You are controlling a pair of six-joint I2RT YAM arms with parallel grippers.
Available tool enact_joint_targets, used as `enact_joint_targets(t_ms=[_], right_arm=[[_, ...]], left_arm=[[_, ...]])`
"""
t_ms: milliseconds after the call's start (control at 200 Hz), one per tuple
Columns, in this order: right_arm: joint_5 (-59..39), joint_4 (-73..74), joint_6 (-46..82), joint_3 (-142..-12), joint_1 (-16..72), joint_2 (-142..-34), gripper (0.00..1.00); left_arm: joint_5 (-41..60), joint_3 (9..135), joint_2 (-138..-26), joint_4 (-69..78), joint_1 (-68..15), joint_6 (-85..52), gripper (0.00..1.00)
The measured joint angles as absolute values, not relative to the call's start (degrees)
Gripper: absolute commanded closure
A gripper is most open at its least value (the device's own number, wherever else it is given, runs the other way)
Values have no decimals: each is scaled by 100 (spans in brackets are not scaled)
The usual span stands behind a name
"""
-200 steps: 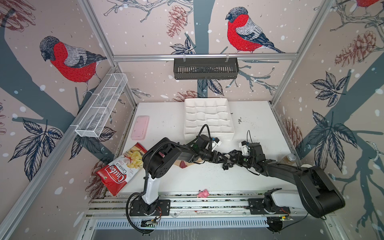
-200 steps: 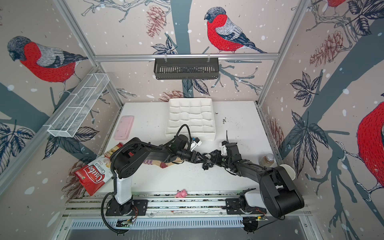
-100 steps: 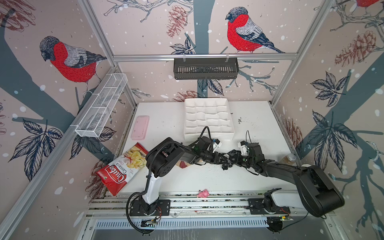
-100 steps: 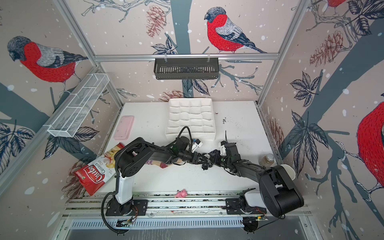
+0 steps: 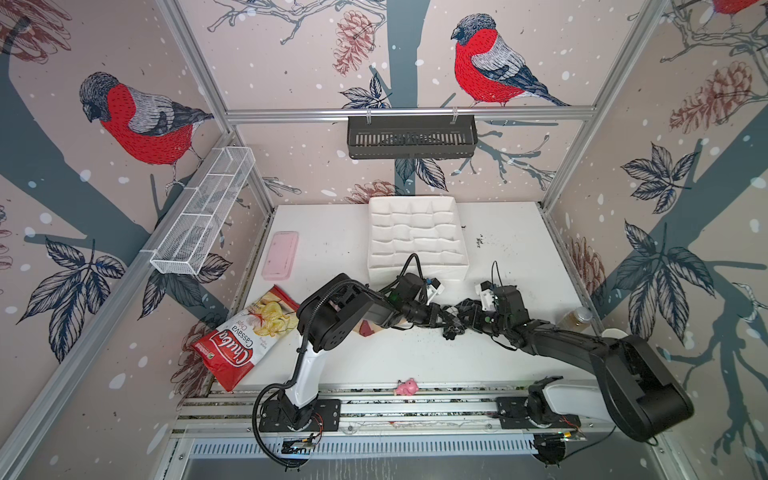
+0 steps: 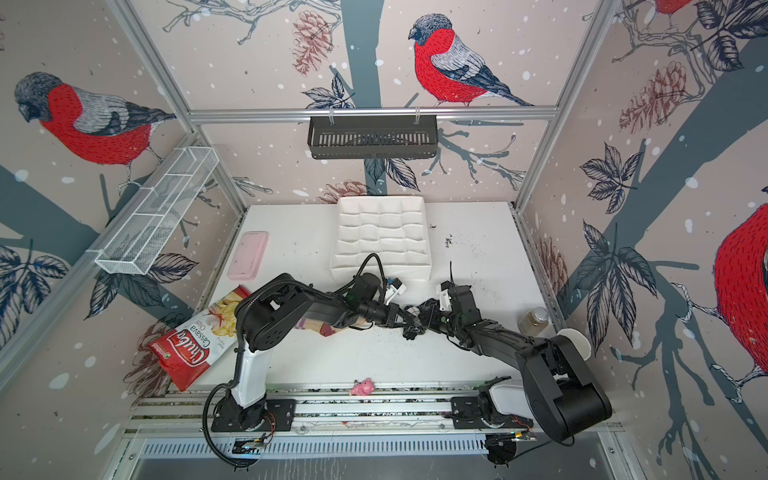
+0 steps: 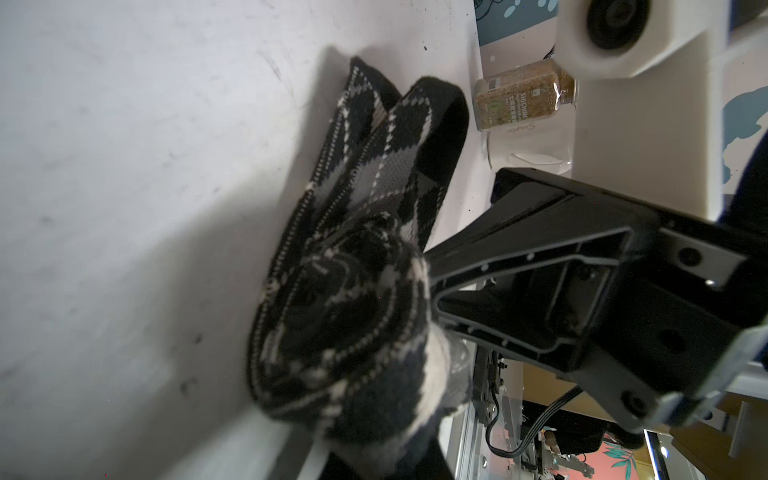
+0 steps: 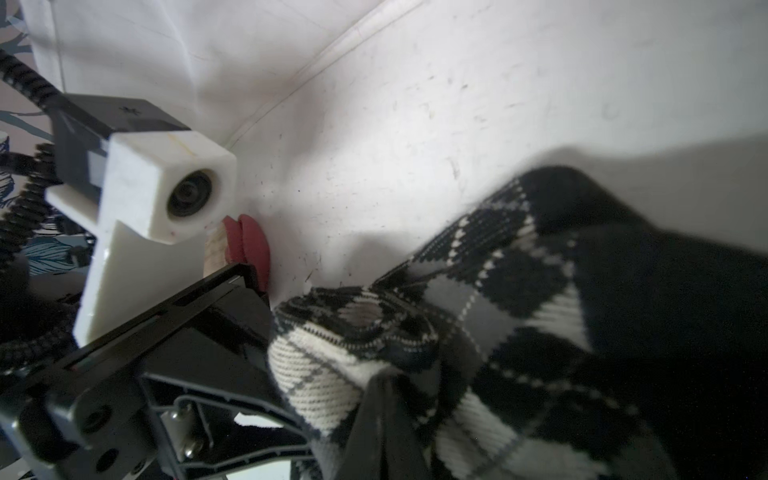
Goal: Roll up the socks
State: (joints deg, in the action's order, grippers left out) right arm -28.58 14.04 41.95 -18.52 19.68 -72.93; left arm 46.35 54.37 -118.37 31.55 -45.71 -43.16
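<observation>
My arms (image 5: 332, 324) were black with white lower links (image 5: 305, 374). A ribbed black cable (image 8: 25, 83) fed the white camera block (image 8: 166, 199) on my left wrist.

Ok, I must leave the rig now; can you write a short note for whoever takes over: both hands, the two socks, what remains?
Left hand: tip against the rolled end of the argyle sock; fabric hides the jaws, so grip unclear.
Right hand: tip at the same roll from the opposite side; grip unclear.
Argyle sock: mid-table, one end wound into a roll, the other end loose on the table.
Tan sock: on the table, mostly hidden under the left arm, apparently unrolled; neither hand on it.
Done: argyle roll started. To do: finish it, then roll the tan sock.
</observation>
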Motion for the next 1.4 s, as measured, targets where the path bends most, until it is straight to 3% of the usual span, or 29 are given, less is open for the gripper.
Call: enact_joint_targets(t_ms=[105, 210, 400, 645, 1136, 1401], right_arm=[[-2853, 1074, 4036, -2029, 1721, -6969, 81], [-2779, 926, 3859, -2235, 1612, -6960, 87], [-2700, 867, 3601, -2381, 1566, -7673, 96], [-2683, 1087, 3503, -2399, 1562, -8195, 98], [-2906, 2051, 3750, -1734, 1861, -8062, 98], [-2722, 1817, 4080, -1441, 2235, -7454, 99]], left_arm=[[4580, 5555, -11732, 2720, -4519, -4064, 100], [4466, 5867, -11673, 1909, -4484, -3614, 100], [4108, 6469, -11603, 399, -4484, -2689, 100], [3566, 7008, -11513, -1111, -4453, -1804, 100], [3900, 6536, -11332, -788, -3997, -1903, 100], [3500, 7000, -11360, -1564, -4025, -1710, 100]])
